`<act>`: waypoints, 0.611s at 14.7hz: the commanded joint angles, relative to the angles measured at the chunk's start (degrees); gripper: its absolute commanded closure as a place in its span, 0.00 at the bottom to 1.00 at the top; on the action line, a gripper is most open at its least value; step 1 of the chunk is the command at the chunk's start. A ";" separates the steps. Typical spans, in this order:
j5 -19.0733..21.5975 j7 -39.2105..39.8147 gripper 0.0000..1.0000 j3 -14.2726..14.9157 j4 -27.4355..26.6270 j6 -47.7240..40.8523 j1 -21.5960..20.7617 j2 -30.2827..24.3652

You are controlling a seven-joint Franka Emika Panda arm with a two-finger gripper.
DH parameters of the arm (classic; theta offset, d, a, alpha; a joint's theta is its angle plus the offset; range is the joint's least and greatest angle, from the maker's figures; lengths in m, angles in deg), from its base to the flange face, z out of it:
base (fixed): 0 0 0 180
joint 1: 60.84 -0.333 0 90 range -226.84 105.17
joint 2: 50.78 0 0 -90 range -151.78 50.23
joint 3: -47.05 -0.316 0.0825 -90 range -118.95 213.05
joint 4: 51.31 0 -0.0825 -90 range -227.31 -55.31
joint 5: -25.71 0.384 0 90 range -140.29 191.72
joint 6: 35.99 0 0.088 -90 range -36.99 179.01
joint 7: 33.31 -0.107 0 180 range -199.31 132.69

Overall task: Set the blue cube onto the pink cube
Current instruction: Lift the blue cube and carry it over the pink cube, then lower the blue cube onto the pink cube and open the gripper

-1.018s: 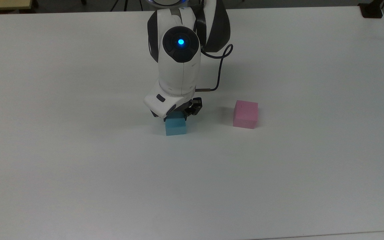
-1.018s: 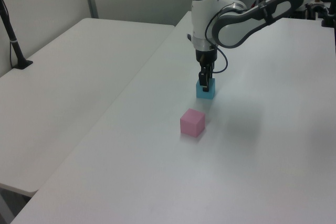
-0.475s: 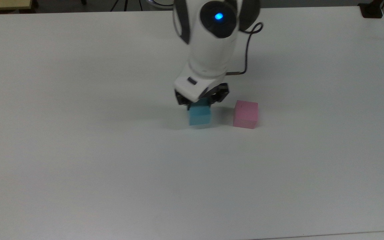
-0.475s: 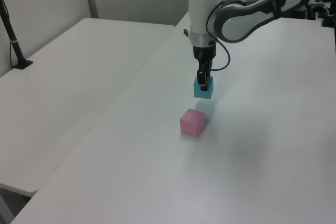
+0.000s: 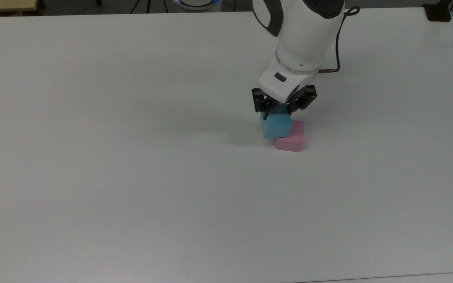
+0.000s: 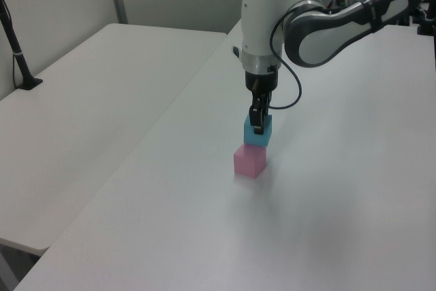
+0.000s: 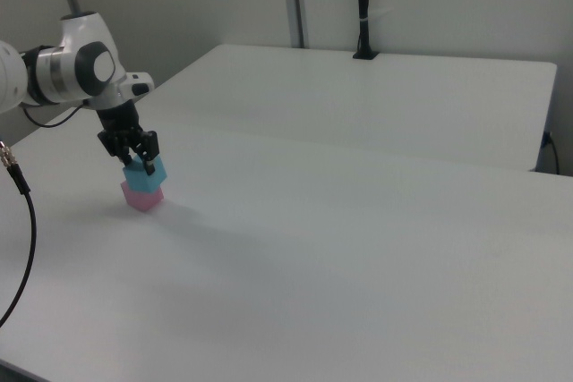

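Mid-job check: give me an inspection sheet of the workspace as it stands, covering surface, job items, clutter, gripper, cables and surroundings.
Surface: white table, plain, bearing the pink cube.
Job's things: blue cube held just above the pink cube; in the left view it sits over the pink cube's top, and whether the two touch cannot be told.
Clutter: nothing seen.
Gripper: gripper pointing down, fingers shut on the blue cube's sides.
Cables: dark cable looping from the wrist; another cable hangs at the right view's left edge.
Surroundings: a second white table alongside, with a black post clamped at its far edge; grey wall panels behind.
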 commanded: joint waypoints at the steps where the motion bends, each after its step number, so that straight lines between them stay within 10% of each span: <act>1: 0.96 -5.65 0.65 0.31 0.71 4.57 -2.86 1.36; 4: 0.79 -6.63 0.48 0.31 0.80 6.16 -3.83 2.50; 5: 0.79 -6.63 0.03 0.31 0.80 6.25 -3.83 2.42; 9: 0.44 -5.93 0.00 0.31 0.80 5.73 -3.39 1.54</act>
